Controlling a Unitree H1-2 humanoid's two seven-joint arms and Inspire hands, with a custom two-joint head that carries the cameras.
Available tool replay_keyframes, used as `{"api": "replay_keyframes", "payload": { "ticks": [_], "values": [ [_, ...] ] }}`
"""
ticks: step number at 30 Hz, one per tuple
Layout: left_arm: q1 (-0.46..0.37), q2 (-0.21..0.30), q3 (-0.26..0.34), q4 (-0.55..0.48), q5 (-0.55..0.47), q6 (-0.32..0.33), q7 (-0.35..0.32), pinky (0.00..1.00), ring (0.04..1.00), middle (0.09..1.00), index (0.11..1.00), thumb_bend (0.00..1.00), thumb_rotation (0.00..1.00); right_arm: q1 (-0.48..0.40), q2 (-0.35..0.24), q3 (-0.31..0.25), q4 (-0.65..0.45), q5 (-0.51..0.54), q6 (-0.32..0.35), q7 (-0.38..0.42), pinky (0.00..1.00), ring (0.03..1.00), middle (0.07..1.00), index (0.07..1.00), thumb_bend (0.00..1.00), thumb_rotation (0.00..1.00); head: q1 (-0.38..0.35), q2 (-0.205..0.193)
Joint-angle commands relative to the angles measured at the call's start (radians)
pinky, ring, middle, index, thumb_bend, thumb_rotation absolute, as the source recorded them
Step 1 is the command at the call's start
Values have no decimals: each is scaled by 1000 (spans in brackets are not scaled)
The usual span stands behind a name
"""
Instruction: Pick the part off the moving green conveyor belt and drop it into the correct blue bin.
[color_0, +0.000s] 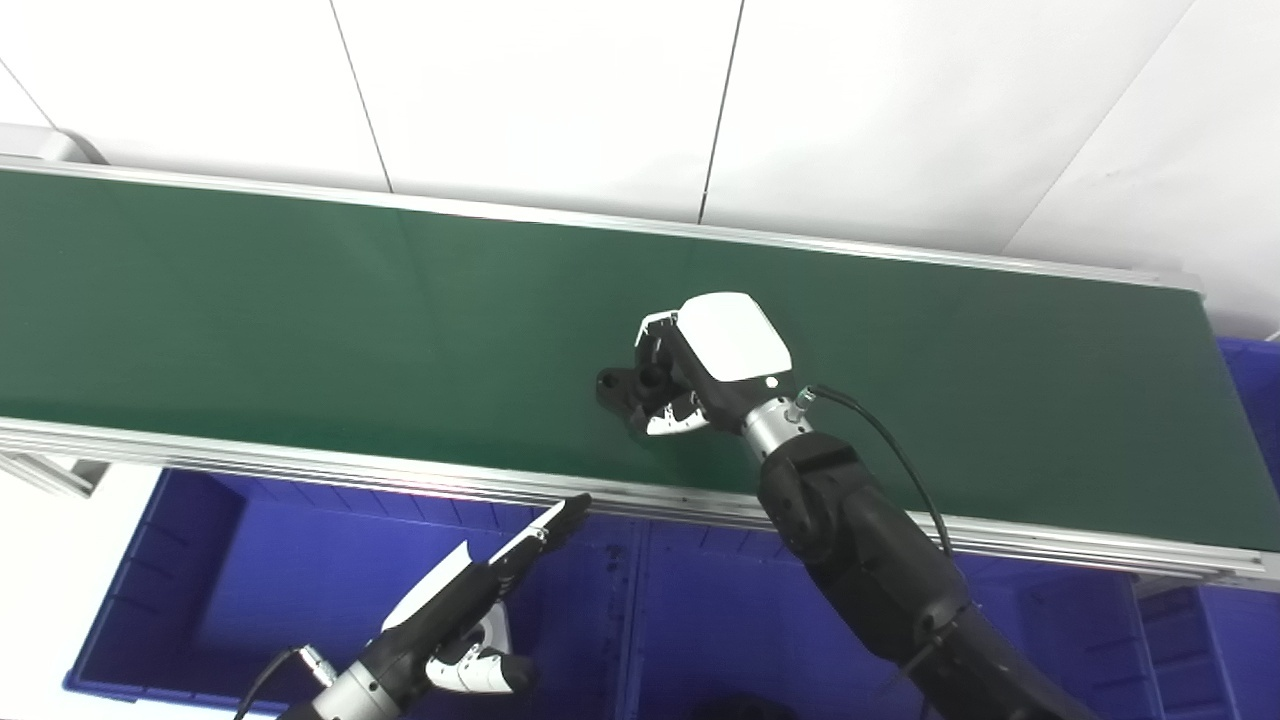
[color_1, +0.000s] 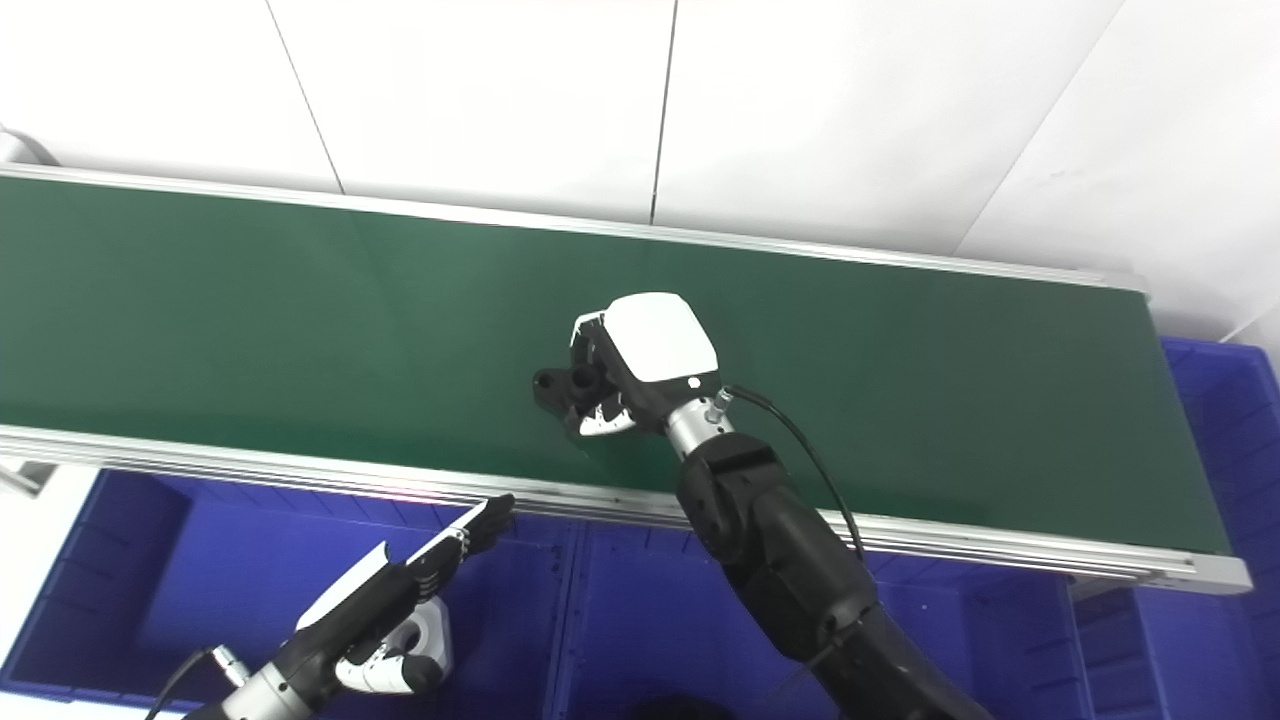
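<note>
1. One small black part lies on the green conveyor belt near the centre of the frame, toward the belt's lower edge, with a round eye showing at its left end.
2. Its long axis appears to run roughly left to right along the belt; the right end is hidden under the hand, so its full shape cannot be told.
3. Reaching up from the lower right of the frame, the right hand sits directly over the part's right end, fingers curled down around it and touching it. Whether the grip is fully clamped cannot be read from either view.
4. Only the left end of the part juts out to the left of the hand, so the coming lift seems to depend on the fingers holding that covered end.
5. Low in the lower left of the frame, the left hand waits well apart from the part, fingers straight, together and holding nothing, above a blue bin.
6. More blue bins line the bottom of the frame below the belt's aluminium rail; another shows at the right edge.
</note>
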Motion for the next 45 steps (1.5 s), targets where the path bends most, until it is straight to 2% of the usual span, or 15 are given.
{"api": "replay_keyframes", "payload": {
  "ticks": [1,6,9,14,17,23,30,37,40,45],
  "values": [
    [-1,8,6,-37,-7,-37,8,1000,1000,1000,1000,922,808,30,-4,28,13,-7,-7,65,223,296,475,489,526,0,1,2],
    [2,11,10,-42,-7,-37,11,1000,1000,1000,1000,910,801,35,-24,36,-5,-15,-4,99,212,288,475,490,527,0,0,5],
    [0,13,13,-41,-16,-37,3,1000,1000,1000,1000,898,797,47,-33,29,-20,-5,-20,86,224,301,476,489,524,0,1,9],
    [-1,14,19,-40,-29,-38,-9,994,996,1000,1000,882,786,72,-36,10,-79,3,-8,85,219,298,476,491,524,0,2,10],
    [0,16,25,-41,-35,-38,-17,982,991,1000,1000,877,779,98,-31,-13,-131,13,-8,67,193,260,473,490,526,0,2,11],
    [2,17,40,-41,-35,-38,-17,960,977,1000,1000,873,766,168,-17,-74,-329,-21,47,115,209,258,471,491,529,0,2,16],
    [5,19,53,-43,-44,-38,-28,951,978,1000,1000,851,752,244,-5,-145,-509,-57,34,150,253,278,471,490,529,0,0,22],
    [14,12,76,-45,-57,-38,-33,957,979,1000,1000,856,761,355,14,-202,-627,-36,22,170,197,237,470,489,530,0,4,46],
    [17,0,91,-47,-65,-37,-36,945,969,993,993,846,769,412,20,-208,-657,-43,26,194,215,239,469,489,530,0,4,51],
    [24,-10,105,-66,-70,-38,-38,932,957,984,987,837,776,507,14,-207,-666,-33,23,241,193,229,469,489,530,0,17,87]
  ]
}}
